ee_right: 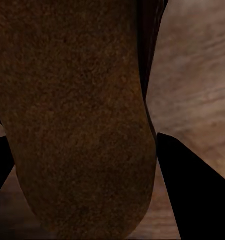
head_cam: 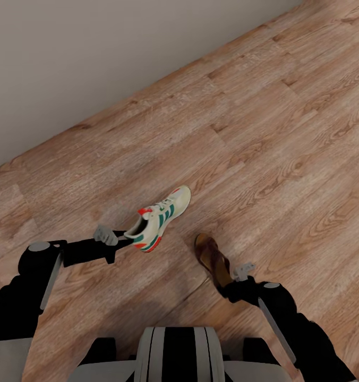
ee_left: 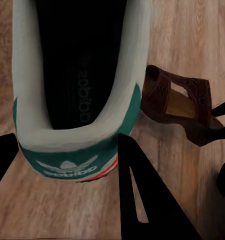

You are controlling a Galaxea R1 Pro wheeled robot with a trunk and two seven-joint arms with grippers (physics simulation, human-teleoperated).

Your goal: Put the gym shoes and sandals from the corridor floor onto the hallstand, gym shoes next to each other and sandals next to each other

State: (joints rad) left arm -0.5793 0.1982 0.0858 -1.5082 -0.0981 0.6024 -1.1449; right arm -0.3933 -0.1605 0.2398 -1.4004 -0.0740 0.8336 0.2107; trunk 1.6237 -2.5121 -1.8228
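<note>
I see light brown wood-plank floor under me, with a plain grey wall running along its far edge. My left gripper is clamped on the heel of a cream sneaker with green stripes; the sneaker points away from me toward the wall. Just beside it, on the side away from the wall, my right gripper is clamped on the heel end of a brown sandal, whose toe points toward the sneaker. From the left wrist camera the sandal sits close by the sneaker's heel.
</note>
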